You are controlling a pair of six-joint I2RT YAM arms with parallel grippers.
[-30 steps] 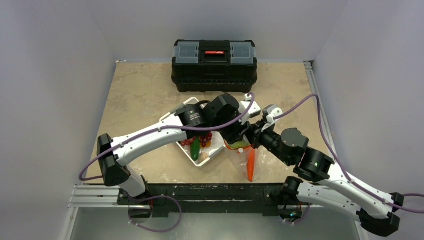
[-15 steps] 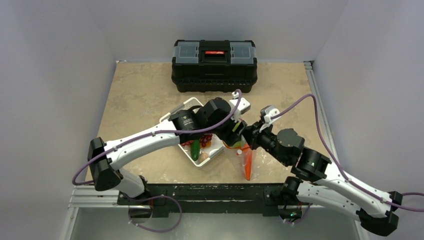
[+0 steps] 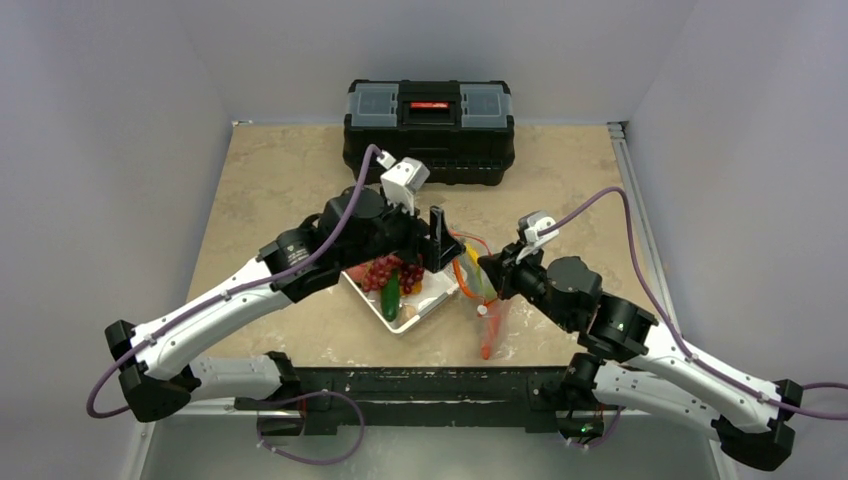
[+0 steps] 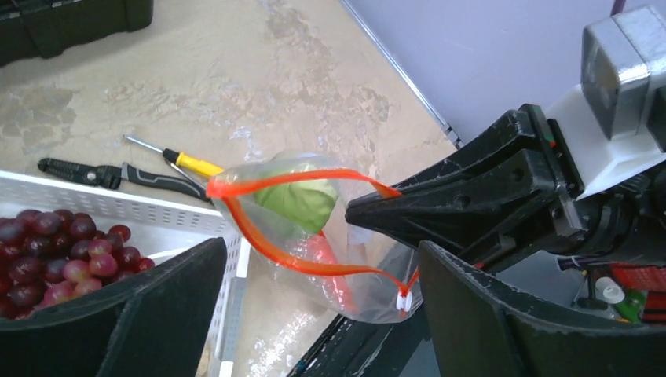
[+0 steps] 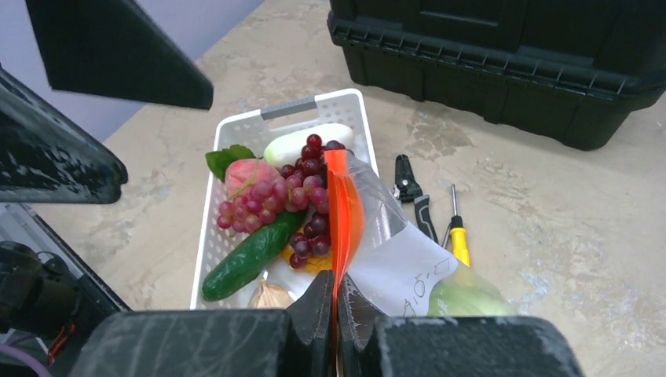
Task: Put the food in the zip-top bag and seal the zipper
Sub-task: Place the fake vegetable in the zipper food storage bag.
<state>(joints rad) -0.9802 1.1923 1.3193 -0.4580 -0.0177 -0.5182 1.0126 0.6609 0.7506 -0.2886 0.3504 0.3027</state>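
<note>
My right gripper (image 5: 336, 308) is shut on the orange-red zipper (image 5: 339, 212) of the clear zip-top bag (image 3: 480, 290) and holds it up just right of the basket. The bag's mouth (image 4: 302, 228) gapes open. Inside it lie a pale green cabbage (image 4: 302, 200) and an orange carrot (image 3: 489, 335). My left gripper (image 3: 437, 245) stands wide open and empty above the basket's right side, apart from the bag. Other food lies in the white basket (image 5: 208, 212): dark red grapes (image 5: 267, 196), a green cucumber (image 5: 251, 255), a pink piece (image 5: 242, 173) and a white oblong (image 5: 306, 141).
A black toolbox (image 3: 428, 130) stands at the back of the table. A yellow-handled screwdriver (image 5: 458, 239) and black shears (image 5: 412, 188) lie on the table behind the bag. The walls close in on both sides.
My left gripper has opened wide and pulled up and back to the left, away from the bag's mouth. The right gripper still holds the zipper and the bag hangs from it.
</note>
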